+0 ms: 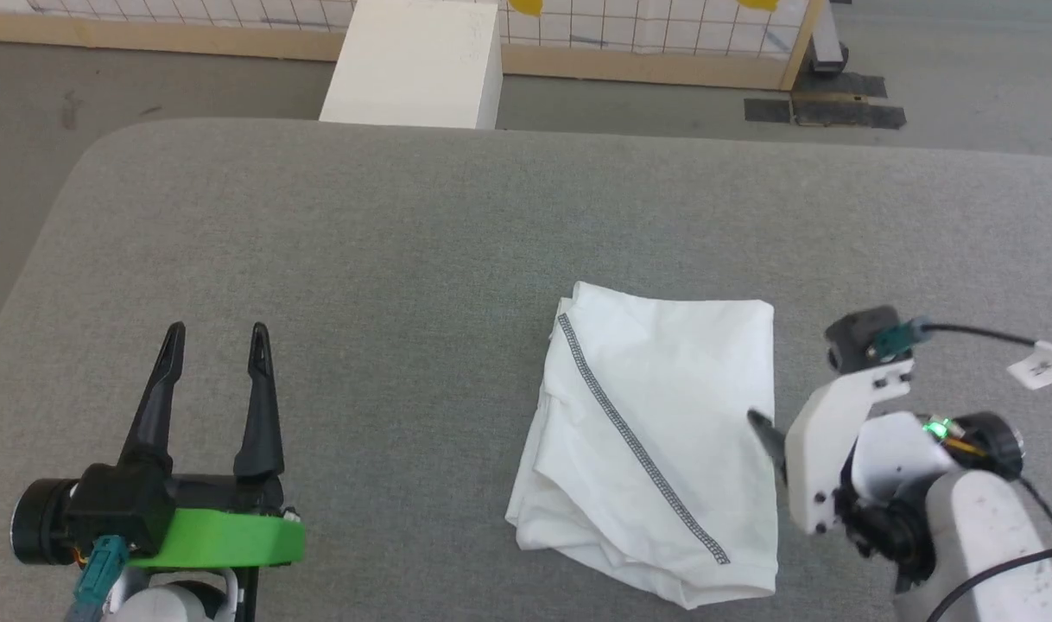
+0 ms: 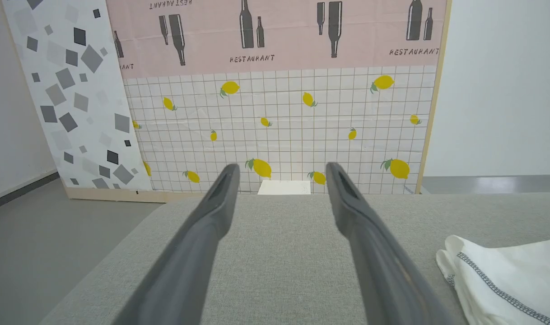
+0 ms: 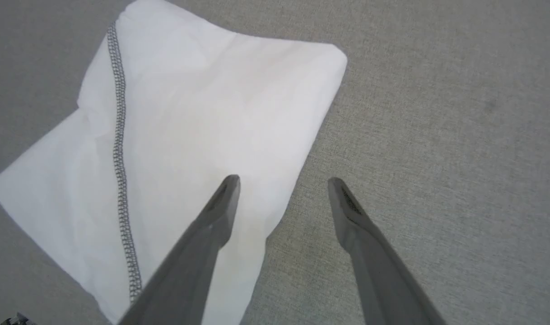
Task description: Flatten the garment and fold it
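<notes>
The white garment (image 1: 655, 449) lies folded into a rough rectangle on the grey table, right of centre, with a dark zigzag seam running diagonally across its top layer. It also shows as the garment (image 3: 180, 149) under the right wrist camera and the garment (image 2: 505, 280) at the lower right of the left wrist view. My right gripper (image 3: 281, 183) hovers open over the fold's right edge, one finger above cloth, the other above bare table, holding nothing. In the head view one dark fingertip (image 1: 763, 428) reaches that edge. My left gripper (image 1: 215, 341) stands open and empty at the lower left, far from the cloth.
The grey padded table (image 1: 405, 259) has free room left of and beyond the cloth. A rigid white box (image 1: 418, 65) stands on the floor past the far edge, before a lemon-print panel (image 2: 279, 126). Dark mats (image 1: 824, 108) lie on the floor at the far right.
</notes>
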{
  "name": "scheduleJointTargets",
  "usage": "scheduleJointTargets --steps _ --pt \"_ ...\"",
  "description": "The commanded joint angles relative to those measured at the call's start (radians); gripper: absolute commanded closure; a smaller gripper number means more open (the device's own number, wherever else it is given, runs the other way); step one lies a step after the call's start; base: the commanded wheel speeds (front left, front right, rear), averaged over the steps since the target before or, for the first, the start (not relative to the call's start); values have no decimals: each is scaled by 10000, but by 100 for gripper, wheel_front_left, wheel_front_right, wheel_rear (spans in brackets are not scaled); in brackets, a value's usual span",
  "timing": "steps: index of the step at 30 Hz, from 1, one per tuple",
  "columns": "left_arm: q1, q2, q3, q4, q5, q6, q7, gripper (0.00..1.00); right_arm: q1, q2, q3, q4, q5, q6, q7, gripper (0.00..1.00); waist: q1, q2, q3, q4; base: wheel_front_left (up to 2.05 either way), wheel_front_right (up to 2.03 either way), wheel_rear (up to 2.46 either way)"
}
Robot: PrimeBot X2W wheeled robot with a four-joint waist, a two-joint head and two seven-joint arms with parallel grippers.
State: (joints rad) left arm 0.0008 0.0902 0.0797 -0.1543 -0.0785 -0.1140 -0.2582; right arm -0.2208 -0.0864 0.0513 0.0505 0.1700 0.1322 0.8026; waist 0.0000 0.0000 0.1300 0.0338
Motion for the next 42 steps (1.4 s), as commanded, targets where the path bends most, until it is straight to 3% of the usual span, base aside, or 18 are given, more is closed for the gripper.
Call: scheduleJointTargets --steps 1,13,14,15,16,21,28,32,36,42 --pt "16 -42 -17 -21 114 -45 -36 0 152 97 24 48 -152 -15 78 0 0 0 111 59 0 0 0" --pt "-74 -123 22 -16 27 -89 -36 0 232 166 533 1896 -459 -15 266 0 0 0 367 389 0 0 0" --pt "-71 -127 29 -19 36 -92 -36 0 180 118 560 2026 -416 -15 250 53 0 0 374 392 0 0 0" --pt "-72 -129 36 -17 39 -95 -36 0 124 40 611 2105 -400 -15 211 91 0 0 376 388 0 0 0" --pt "-72 -131 53 -8 41 -97 -36 0 58 -61 683 2197 -341 -15 174 100 0 0 366 365 0 0 0" --pt "-42 -122 110 -42 64 -108 -36 0 -377 -924 1510 2189 93 -15 31 100 0 0 380 -22 0 0 0" --pt "-54 -95 153 -389 62 -117 -36 0 -1549 -3553 4023 1445 1314 -15 462 100 0 0 921 -1725 0 0 0" --pt "-415 118 -37 -549 143 -134 -36 0 -2643 -4727 4888 1219 1820 -15 418 100 0 0 1599 -2816 0 0 0" --pt "-838 448 -262 -665 212 -147 -36 0 -3574 -5387 5164 1479 2099 -15 46 100 0 0 2302 -3563 0 0 0" --pt "-1260 975 -530 -998 282 -157 -36 0 -4375 -5994 4720 2483 1991 -15 -797 100 0 0 3258 -3910 0 0 0"
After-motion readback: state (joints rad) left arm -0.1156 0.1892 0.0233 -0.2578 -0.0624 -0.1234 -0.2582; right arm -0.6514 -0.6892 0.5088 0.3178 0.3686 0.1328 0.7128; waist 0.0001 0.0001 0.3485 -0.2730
